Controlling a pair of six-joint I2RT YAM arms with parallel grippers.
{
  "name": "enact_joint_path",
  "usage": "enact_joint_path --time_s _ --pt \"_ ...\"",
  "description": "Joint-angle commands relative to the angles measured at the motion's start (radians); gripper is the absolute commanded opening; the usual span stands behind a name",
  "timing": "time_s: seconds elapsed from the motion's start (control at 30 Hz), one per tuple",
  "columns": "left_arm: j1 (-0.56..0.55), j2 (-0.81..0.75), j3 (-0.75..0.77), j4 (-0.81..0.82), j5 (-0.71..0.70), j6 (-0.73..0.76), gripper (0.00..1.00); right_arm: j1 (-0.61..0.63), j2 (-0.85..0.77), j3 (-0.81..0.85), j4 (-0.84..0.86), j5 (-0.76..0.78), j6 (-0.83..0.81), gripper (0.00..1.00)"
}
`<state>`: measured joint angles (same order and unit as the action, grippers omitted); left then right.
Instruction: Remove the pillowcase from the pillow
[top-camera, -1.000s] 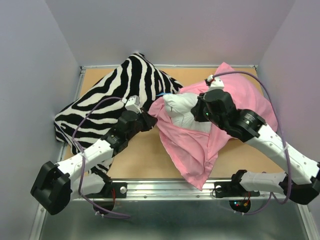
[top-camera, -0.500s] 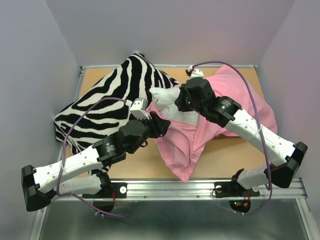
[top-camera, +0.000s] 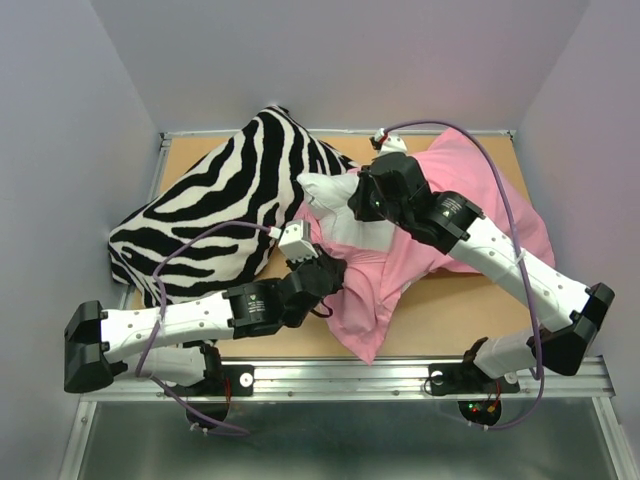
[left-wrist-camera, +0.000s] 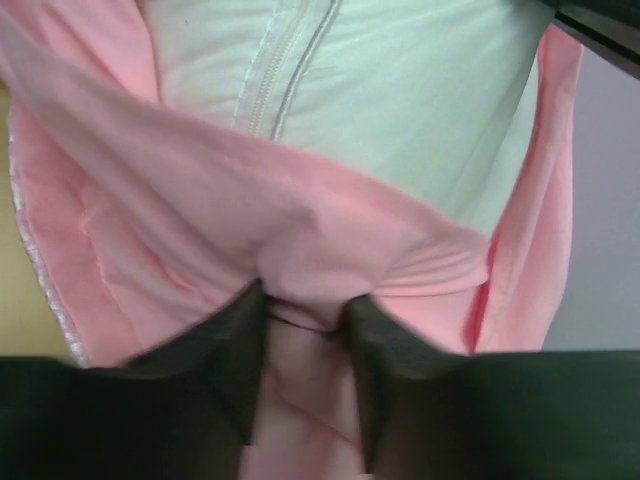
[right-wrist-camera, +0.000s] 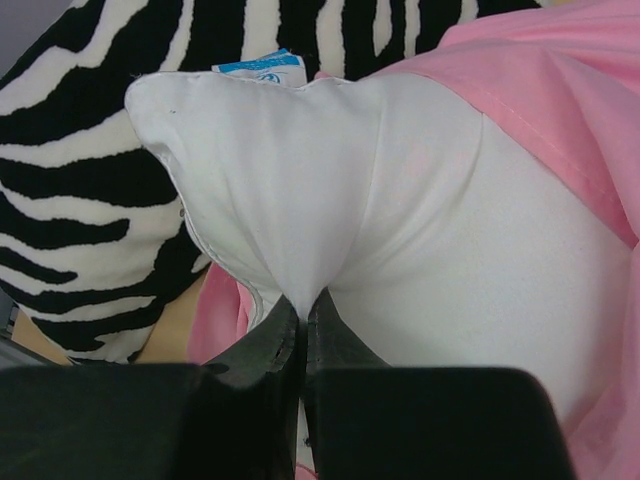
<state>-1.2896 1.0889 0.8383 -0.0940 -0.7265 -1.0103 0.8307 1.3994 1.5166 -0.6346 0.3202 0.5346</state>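
The pink pillowcase (top-camera: 400, 270) lies across the table's middle and right. The white pillow (top-camera: 335, 195) sticks out of its open end at the upper left. My right gripper (top-camera: 362, 205) is shut on a pinch of the white pillow (right-wrist-camera: 330, 200) near its exposed corner. My left gripper (top-camera: 335, 285) is shut on a bunched fold of the pillowcase (left-wrist-camera: 300, 250) at its lower left edge. In the left wrist view the pillow's zipper seam (left-wrist-camera: 285, 60) shows above the pink fold.
A black-and-white zebra-striped pillow (top-camera: 220, 200) lies at the left and back of the table, touching the white pillow's corner; it also shows in the right wrist view (right-wrist-camera: 90, 150). Bare wood (top-camera: 460, 315) shows at the front right. Grey walls close in on three sides.
My left gripper has moved right and toward the near edge, onto the pillowcase's lower left edge. My right gripper went up-left with the white pillow.
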Motion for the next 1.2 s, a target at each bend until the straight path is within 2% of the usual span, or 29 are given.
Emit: enact_joint_path --time_s 0.0,0.2,0.33,0.57,0.73,0.77,1.0,1.07,1.1,1.17 --pt "-0.031 0.032 -0.001 0.017 -0.007 -0.054 0.0 0.001 -0.008 0.115 0.154 0.043 -0.016 0.01" --pt "-0.17 0.072 -0.048 0.043 0.062 -0.056 0.0 0.001 0.091 0.236 0.151 0.181 -0.113 0.01" --pt "-0.257 0.055 -0.117 0.04 0.105 -0.129 0.0 -0.001 0.148 0.336 0.144 0.25 -0.16 0.01" --pt "-0.408 0.078 -0.133 0.062 0.137 -0.096 0.0 0.001 0.245 0.465 0.133 0.338 -0.239 0.0" --pt "-0.459 0.104 -0.171 0.089 0.16 -0.142 0.0 -0.001 0.289 0.531 0.128 0.39 -0.289 0.01" --pt "-0.474 0.106 -0.173 0.089 0.165 -0.143 0.04 0.001 0.302 0.54 0.127 0.385 -0.292 0.01" --pt "-0.493 0.1 -0.186 0.134 0.162 -0.143 0.07 -0.002 0.323 0.531 0.124 0.375 -0.289 0.0" --pt "-0.493 0.1 -0.194 0.128 0.157 -0.163 0.05 -0.002 0.328 0.542 0.122 0.379 -0.294 0.01" --pt "-0.493 0.097 -0.202 0.125 0.153 -0.174 0.01 -0.002 0.328 0.55 0.124 0.381 -0.295 0.01" --pt "-0.491 0.095 -0.226 0.116 0.133 -0.226 0.0 -0.005 0.329 0.58 0.122 0.385 -0.304 0.01"
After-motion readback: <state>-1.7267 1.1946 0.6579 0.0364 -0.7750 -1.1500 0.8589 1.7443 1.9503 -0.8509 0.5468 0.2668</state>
